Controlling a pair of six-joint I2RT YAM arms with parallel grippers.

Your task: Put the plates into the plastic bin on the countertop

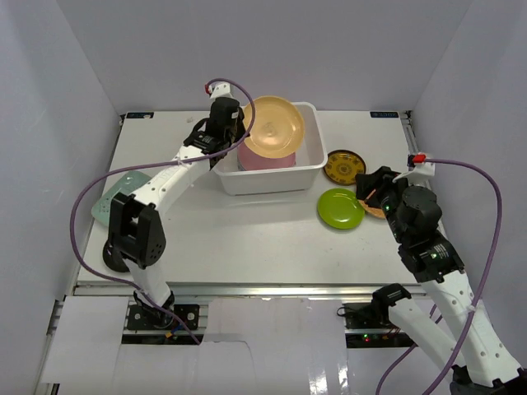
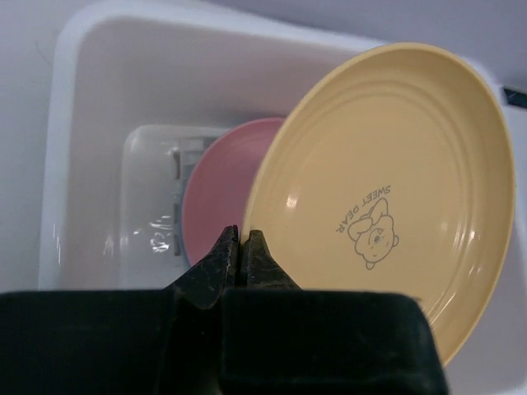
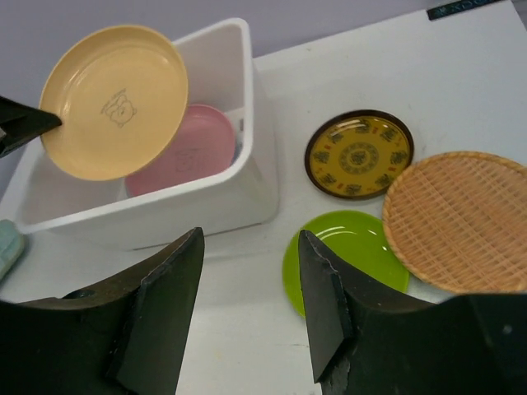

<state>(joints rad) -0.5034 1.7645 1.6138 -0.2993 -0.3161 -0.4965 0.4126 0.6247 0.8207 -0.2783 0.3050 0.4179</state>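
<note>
Lying right of one bin (image 1: 272, 178), three plates (image 1: 340, 208); inside, one pink plate (image 1: 265, 160).

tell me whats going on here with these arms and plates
The left gripper is shut on the rim of a tan plate, holding it tilted over the white bin, where a pink plate lies. The right gripper hangs open and empty near a green plate, a dark patterned plate and a woven plate, all on the table.
</note>
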